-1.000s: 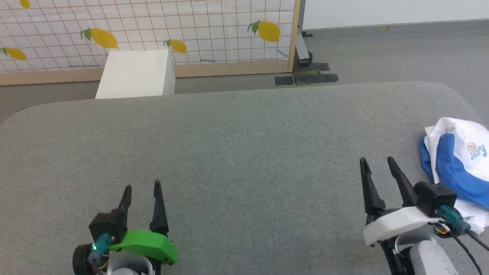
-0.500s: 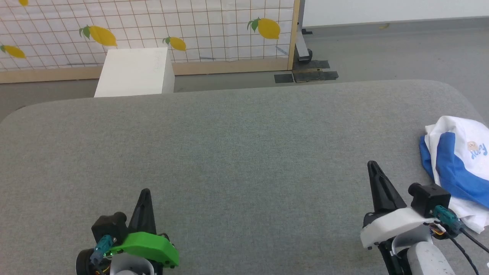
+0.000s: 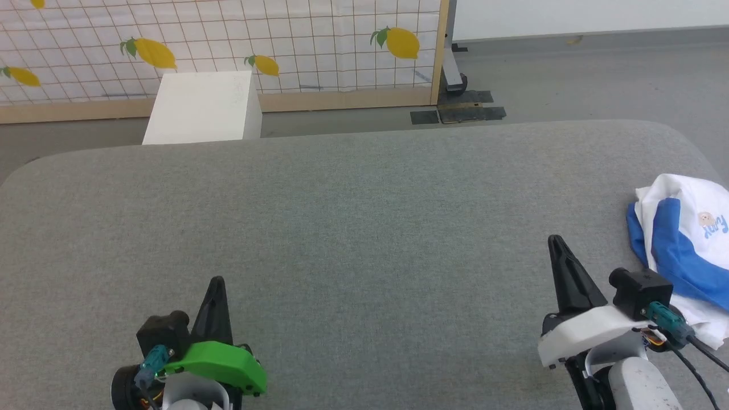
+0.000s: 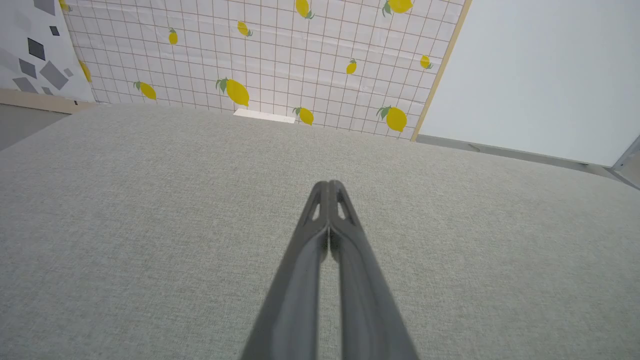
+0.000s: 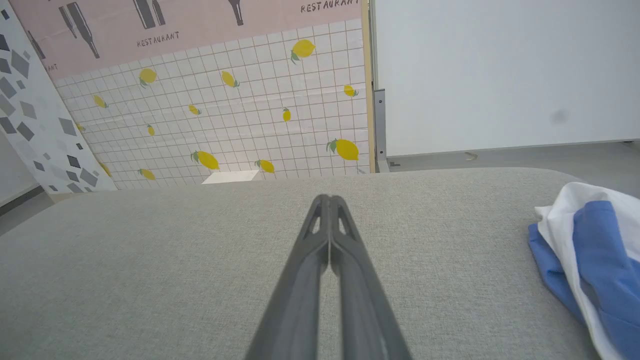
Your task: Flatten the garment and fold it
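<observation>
Two grippers sit at the near side of the table [image 3: 364, 216], each with its fingers pressed together and holding nothing: the left gripper [image 3: 217, 281] at the near left, the right gripper [image 3: 553, 240] at the near right. The shirt [image 3: 678, 239] lies bunched in a heap at the right edge of the table, just right of the right gripper and apart from it. By this layout the task is at its first step: no part of the shirt is spread or folded. The next move calls for the right fingers to part, reach right and take an edge of the heap, then draw it toward the centre, within reach of the left gripper. No container stands on the table. A white box [image 3: 202, 108] stands beyond the far edge, left of centre; whether it holds anything cannot be told.
</observation>
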{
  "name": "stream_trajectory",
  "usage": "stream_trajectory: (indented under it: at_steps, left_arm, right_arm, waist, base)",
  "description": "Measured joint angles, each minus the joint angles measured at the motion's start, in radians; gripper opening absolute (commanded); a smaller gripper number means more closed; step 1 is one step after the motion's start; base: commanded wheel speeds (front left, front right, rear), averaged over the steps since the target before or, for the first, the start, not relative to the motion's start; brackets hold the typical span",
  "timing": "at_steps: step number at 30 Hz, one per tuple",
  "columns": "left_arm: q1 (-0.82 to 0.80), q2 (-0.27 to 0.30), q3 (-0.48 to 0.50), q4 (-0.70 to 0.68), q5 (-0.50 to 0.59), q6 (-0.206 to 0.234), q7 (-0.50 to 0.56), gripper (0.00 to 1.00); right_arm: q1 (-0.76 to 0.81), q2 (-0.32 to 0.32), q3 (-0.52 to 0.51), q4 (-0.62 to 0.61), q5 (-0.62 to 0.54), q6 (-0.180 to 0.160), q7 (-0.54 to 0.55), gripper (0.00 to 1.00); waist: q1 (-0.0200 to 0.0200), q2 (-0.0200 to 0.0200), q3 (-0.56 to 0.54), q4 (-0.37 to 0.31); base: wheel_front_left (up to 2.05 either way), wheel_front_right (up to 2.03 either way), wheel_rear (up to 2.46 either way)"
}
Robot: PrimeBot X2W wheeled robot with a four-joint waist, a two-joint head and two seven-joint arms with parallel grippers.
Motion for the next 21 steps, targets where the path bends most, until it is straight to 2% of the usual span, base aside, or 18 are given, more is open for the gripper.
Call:
stream_trajectory:
  at_steps: [21]
  left_arm:
    - [0.003,0.000,0.008,-0.045,0.051,-0.004,0.044,0.00]
  right_arm:
    - [0.024,0.000,-0.003,-0.058,-0.036,0.000,0.040,0.00]
  waist:
    - [0.0000,-0.0001,-0.001,0.007]
  base:
    - [0.00,0.00,0.00]
